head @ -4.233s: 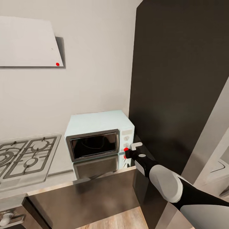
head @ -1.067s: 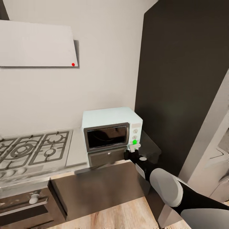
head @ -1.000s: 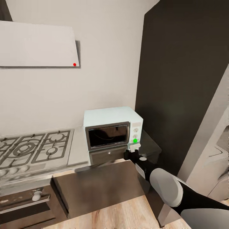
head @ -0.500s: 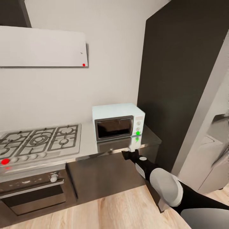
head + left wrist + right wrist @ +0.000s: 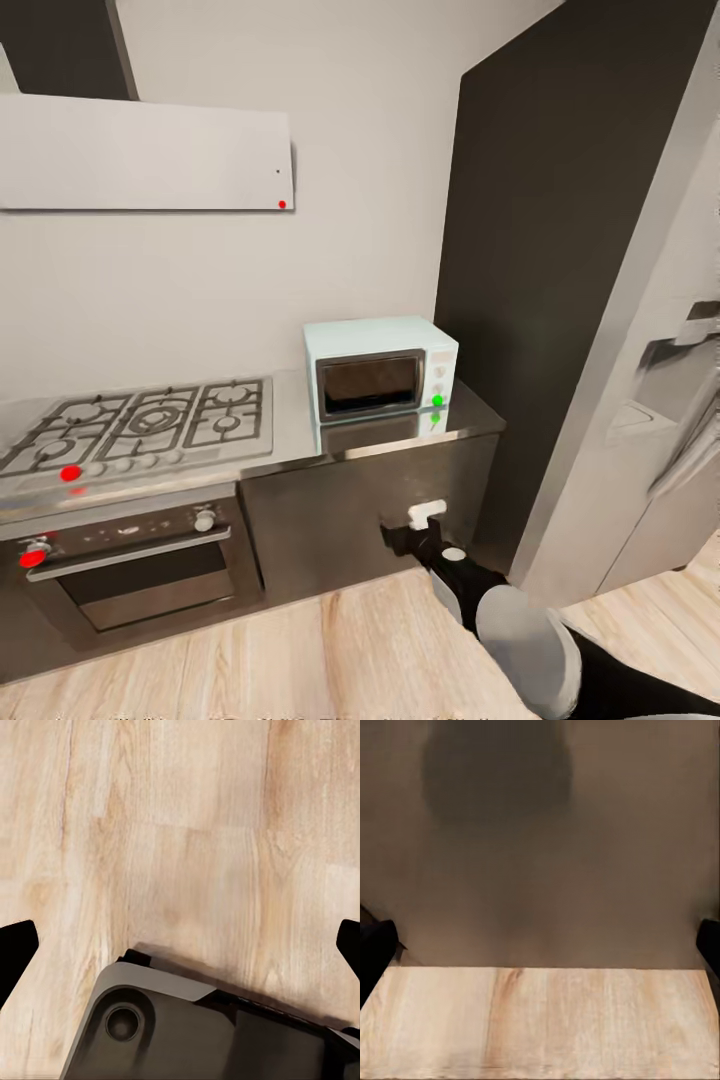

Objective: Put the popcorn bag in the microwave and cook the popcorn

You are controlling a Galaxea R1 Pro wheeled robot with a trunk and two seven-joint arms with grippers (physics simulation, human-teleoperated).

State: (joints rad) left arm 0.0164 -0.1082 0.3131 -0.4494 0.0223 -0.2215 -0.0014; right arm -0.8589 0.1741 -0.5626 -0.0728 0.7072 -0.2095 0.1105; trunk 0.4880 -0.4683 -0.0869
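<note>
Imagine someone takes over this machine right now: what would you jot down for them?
Right gripper: low in front of the dark cabinet front, fingertips wide apart, empty.
Left gripper: open, empty, over pale wood floor.
The small pale-blue microwave with dark glass door sits shut on the grey metal countertop, beside the gas hob; a green light glows on its control strip.
Popcorn bag: not seen; contents behind the glass unreadable.
Left: probably wait, then check.

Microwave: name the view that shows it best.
Head view. The microwave stands whole on the countertop, door shut, a green light on its control strip. The wrist views look at wood floor and a dark cabinet front instead.
</note>
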